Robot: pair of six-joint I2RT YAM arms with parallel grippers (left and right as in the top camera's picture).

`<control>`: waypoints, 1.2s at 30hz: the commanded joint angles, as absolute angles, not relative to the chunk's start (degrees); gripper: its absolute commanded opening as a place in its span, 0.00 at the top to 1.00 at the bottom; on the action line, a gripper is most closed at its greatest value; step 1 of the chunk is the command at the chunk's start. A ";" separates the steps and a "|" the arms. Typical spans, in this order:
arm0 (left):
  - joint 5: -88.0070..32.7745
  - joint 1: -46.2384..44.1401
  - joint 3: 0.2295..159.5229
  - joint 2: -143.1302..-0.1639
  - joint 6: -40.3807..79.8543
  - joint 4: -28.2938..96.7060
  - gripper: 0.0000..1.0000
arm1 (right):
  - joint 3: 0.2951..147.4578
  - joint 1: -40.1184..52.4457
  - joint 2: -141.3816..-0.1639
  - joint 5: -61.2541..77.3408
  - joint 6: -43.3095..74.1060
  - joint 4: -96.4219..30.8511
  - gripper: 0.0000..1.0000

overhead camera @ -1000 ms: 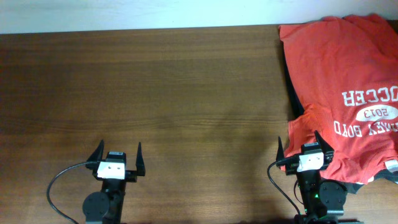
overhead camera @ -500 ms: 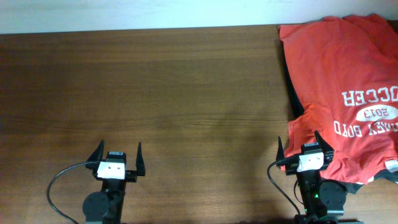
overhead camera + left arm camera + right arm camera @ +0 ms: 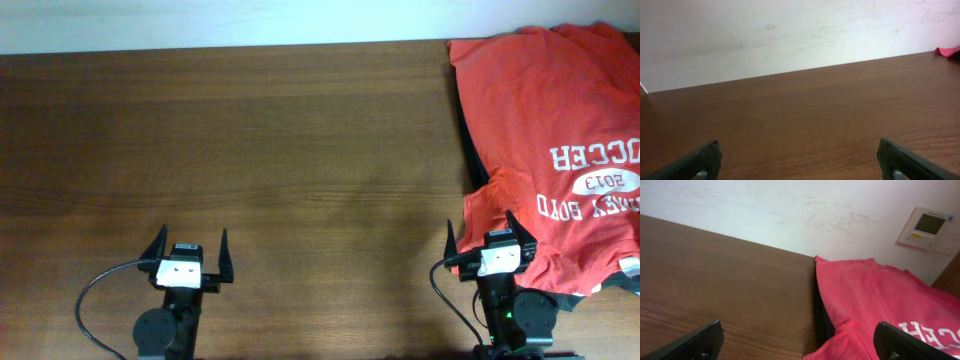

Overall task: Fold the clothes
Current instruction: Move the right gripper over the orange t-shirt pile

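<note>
An orange-red T-shirt (image 3: 560, 140) with white block lettering and a "2013" oval lies spread and rumpled over the table's right side, on top of a dark garment whose edge (image 3: 467, 150) shows at its left. The shirt also shows in the right wrist view (image 3: 880, 300), and its corner shows in the left wrist view (image 3: 947, 50). My right gripper (image 3: 483, 232) is open and empty at the shirt's near left sleeve. My left gripper (image 3: 190, 246) is open and empty over bare wood at the front left. No white tee is in view.
The brown wooden table (image 3: 250, 140) runs to a white wall at the back. A wall control panel (image 3: 927, 227) shows in the right wrist view. A black cable (image 3: 95, 290) loops beside the left arm's base.
</note>
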State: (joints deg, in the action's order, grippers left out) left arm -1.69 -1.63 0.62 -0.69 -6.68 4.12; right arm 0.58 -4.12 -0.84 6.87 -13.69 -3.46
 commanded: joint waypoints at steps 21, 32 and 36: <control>-2.83 -1.43 1.17 -1.37 0.51 5.17 0.01 | 2.00 -4.54 -0.45 8.29 -3.51 -5.74 0.01; -5.06 -1.43 11.31 -10.81 0.43 9.85 0.01 | 15.92 -4.54 -11.27 8.34 -3.51 -19.14 0.01; -5.17 -1.43 17.15 -18.11 0.43 12.27 0.01 | 24.82 -4.54 -21.69 8.36 -3.53 -24.97 0.01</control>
State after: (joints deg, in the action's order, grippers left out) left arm -3.95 -1.63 11.84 -13.02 -0.12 10.76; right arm 18.13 -4.16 -15.20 7.81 -4.27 -22.52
